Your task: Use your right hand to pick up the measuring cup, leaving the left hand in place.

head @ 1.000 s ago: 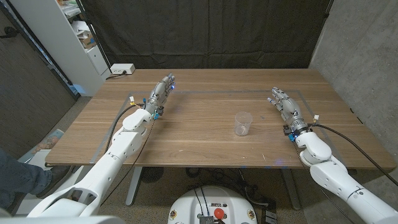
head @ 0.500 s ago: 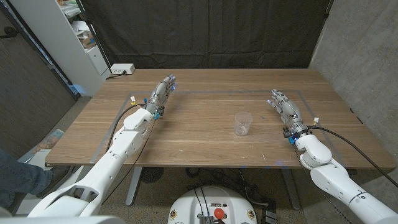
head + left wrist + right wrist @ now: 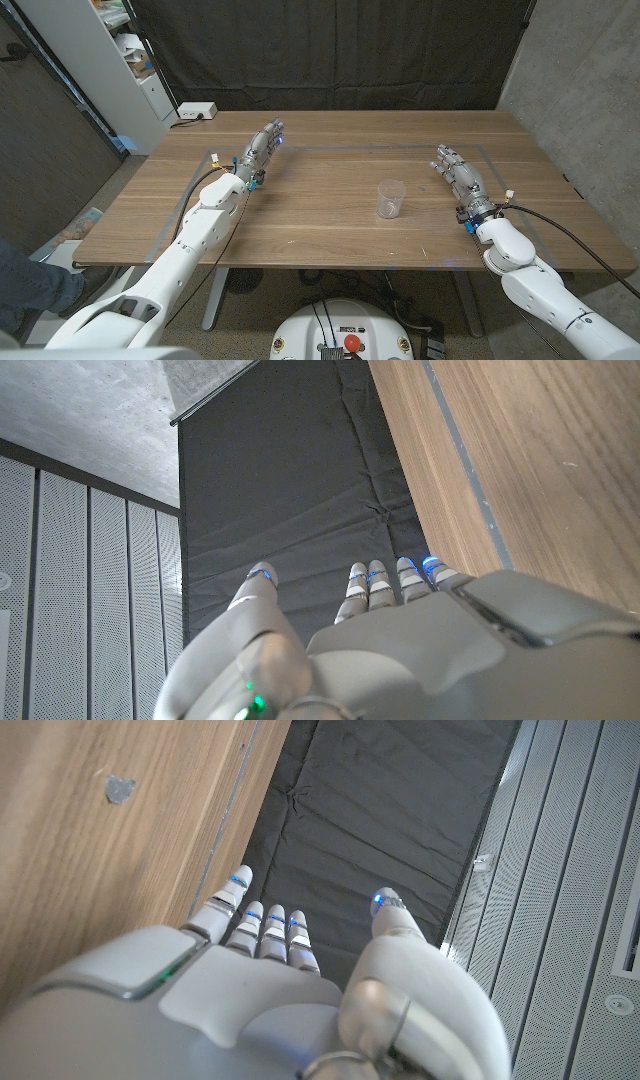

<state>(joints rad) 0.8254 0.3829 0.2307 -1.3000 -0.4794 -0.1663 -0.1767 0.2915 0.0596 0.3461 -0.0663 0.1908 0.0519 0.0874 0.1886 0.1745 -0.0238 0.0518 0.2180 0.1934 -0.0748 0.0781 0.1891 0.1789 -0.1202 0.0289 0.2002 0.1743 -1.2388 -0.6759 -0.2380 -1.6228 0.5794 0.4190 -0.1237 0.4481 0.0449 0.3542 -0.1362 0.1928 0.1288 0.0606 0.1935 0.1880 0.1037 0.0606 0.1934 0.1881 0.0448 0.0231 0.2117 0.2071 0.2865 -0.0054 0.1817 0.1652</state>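
Task barely begun. The small clear plastic measuring cup (image 3: 391,198) stands upright on the brown wooden tabletop (image 3: 320,225), roughly centre, slightly toward the robot's right. The right robot hand (image 3: 457,170) is well apart from the cup on the right side of the tabletop, fingers straight and spread, holding nothing. The right wrist view shows the same, fingers (image 3: 262,925) extended side by side, thumb apart, nothing between them. The left robot hand (image 3: 260,148) sits at the far left, fingers extended, also empty, well apart from the cup. Left to do: reach to the cup, close on it, lift. Cup markings too small to read; no legible brands or writing anywhere.
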